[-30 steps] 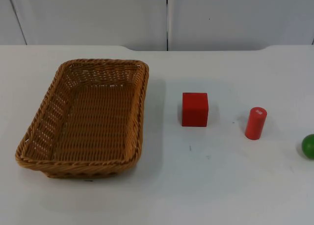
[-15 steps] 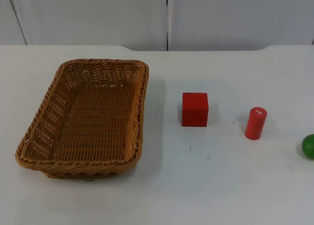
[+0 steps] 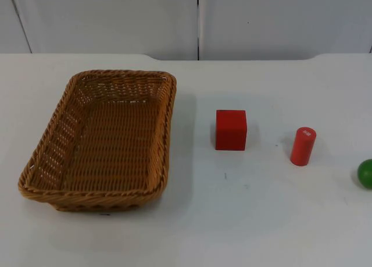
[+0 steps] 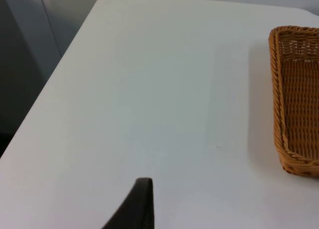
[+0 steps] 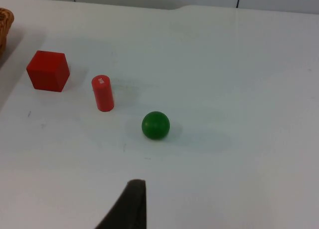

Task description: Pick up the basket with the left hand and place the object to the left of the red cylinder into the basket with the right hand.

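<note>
Your red wooden cube point(image 3: 231, 130) sits at centre frame on the white table point(image 3: 232, 220), just left of the upright red cylinder point(image 3: 303, 146), with the woven brown wicker basket point(image 3: 64, 192) at left, a green ball point(image 3: 365, 174) at the right edge, and both grippers' finger openings impossible to tell.

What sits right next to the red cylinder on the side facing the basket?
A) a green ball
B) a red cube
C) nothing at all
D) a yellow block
B: the red cube stands on the white table between the wicker basket and the upright red cylinder; the green ball lies on the cylinder's other side.
</note>
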You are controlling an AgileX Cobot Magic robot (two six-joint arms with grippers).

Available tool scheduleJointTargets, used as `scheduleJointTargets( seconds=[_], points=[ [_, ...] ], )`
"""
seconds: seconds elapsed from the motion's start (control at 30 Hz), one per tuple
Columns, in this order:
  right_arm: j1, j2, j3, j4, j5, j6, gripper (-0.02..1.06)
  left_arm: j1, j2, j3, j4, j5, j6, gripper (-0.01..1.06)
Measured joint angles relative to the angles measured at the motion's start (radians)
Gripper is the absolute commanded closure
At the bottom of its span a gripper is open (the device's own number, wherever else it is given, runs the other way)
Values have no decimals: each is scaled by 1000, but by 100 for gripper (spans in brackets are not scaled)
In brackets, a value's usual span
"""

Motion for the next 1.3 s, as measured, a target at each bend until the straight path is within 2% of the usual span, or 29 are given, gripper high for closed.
scheduleJointTargets(
  seconds=[0.13, 0.43, 0.67, 1.0, 1.3],
  points=[
    [0, 0, 0, 0, 0, 0, -1, 0, 21, -8, 0, 0, -2, 0],
    [0, 0, 0, 0, 0, 0, -1, 0, 142, -161, -11, -23, 10, 0],
    [0, 0, 0, 0, 0, 0, -1, 0, 192, -221, -40, -52, 21, 0],
    [0, 0, 0, 0, 0, 0, -1, 0, 218, -229, -95, -125, 25, 0],
    [0, 0, 0, 0, 0, 0, -1, 0, 340, -229, -214, -250, 114, 0]
  ],
)
